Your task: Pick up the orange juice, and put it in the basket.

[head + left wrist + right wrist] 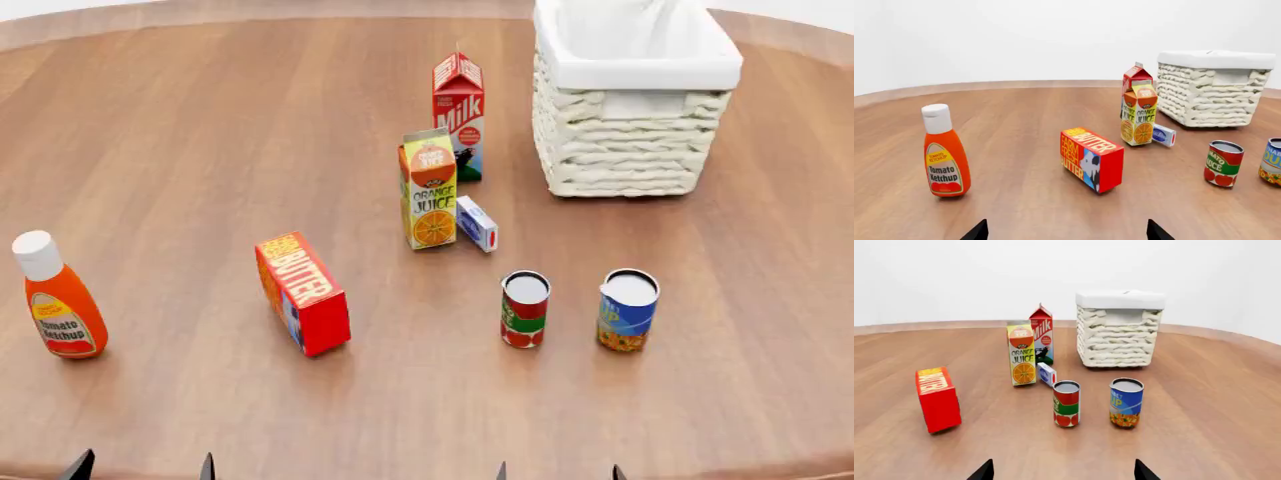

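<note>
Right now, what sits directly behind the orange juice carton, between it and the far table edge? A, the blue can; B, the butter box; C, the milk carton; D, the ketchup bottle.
C: in the head view the milk carton stands upright just behind the orange juice, farther from the robot, with the basket off to their right.

Head cam looks steeply down on counter (160, 120); both wrist cams low, level, sharing orange juice (429, 190) and basket (627, 150)
</note>
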